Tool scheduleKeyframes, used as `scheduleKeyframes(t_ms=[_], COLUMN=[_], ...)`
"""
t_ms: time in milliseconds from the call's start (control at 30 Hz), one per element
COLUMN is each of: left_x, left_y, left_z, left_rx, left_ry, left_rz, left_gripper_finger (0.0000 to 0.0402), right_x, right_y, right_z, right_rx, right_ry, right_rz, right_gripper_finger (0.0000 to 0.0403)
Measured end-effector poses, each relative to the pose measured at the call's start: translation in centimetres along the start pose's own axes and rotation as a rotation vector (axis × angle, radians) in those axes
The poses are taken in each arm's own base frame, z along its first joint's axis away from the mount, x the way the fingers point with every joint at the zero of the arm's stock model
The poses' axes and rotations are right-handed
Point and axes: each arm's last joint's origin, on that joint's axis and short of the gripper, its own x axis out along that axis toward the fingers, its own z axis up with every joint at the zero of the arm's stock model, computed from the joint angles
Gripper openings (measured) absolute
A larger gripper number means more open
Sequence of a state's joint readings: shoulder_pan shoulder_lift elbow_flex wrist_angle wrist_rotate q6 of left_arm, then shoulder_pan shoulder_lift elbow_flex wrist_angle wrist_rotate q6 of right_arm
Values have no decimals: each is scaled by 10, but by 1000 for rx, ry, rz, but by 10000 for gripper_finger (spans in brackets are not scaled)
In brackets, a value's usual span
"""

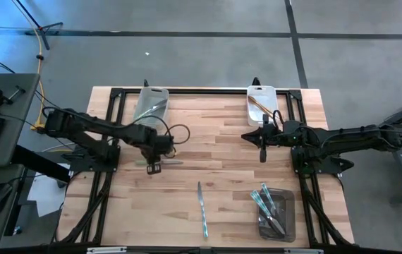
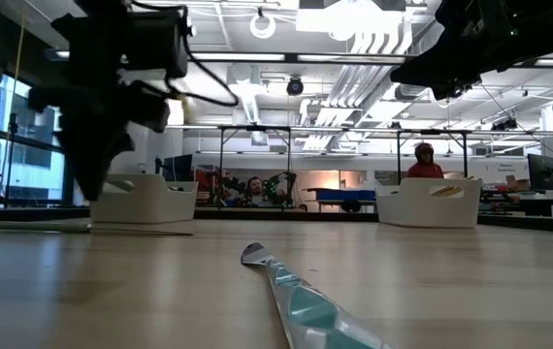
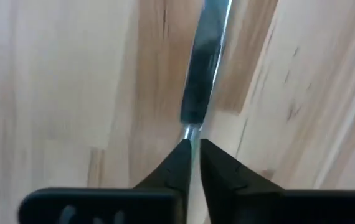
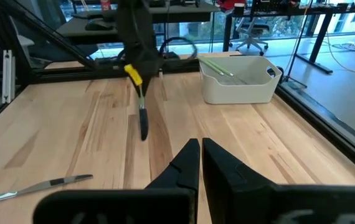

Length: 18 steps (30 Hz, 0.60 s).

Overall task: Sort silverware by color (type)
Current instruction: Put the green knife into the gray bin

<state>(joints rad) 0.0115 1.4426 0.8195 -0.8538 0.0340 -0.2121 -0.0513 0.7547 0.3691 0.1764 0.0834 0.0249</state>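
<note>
A silver knife (image 1: 171, 161) (image 2: 146, 231) lies level on the table's left half. My left gripper (image 1: 153, 167) (image 2: 92, 189) (image 3: 193, 149) stands over the middle of it, pointing down, nearly shut and empty. An iridescent blue-green knife (image 1: 202, 209) (image 2: 301, 301) (image 4: 34, 186) lies flat at the near middle, touched by no gripper. My right gripper (image 1: 262, 154) (image 4: 200, 152) hovers shut and empty over the right half, near the far right bin. My left gripper has its two fingers above the silver knife at a narrow part (image 3: 193, 132), where the wider, darker length begins. The fingers come from above, pointing down, across the knife. The knife lies level on the table.
A white bin (image 1: 151, 104) at the far left holds silver pieces. A white bin (image 1: 261, 106) at the far right holds gold-bronze pieces. A clear bin (image 1: 275, 212) at the near right holds blue-green pieces. Bare wood (image 1: 215, 134) lies between the arms. People show in the room beyond.
</note>
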Motion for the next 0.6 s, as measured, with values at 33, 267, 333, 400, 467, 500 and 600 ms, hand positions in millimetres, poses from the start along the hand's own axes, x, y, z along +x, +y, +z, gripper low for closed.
scheduleKeyframes(t_ms=[33,267,333,400,467,500,600], left_x=[3,35,40,44,47,49,50], left_y=[-1,-4,-3,-3,-2,-2,-2], left_z=[-3,-11,-11,-11,-12,-12,-12], left_rx=[17,38,31,35,40,43,77], left_ry=[13,-21,-36,-28,-3,4,14], left_rz=[13,20,20,23,44,54,69], left_gripper_finger=[33,118,138,148,148,143,116], right_x=[0,1,2,2,3,3,4], right_y=[0,0,0,0,0,0,0], right_z=[0,-1,-1,-1,-2,-2,-2], right_rx=[-3,-7,-5,-4,-3,-2,-1], right_ry=[0,6,9,9,12,12,18], right_rz=[0,0,0,0,0,0,-1], right_gripper_finger=[2,2,2,2,2,2,2])
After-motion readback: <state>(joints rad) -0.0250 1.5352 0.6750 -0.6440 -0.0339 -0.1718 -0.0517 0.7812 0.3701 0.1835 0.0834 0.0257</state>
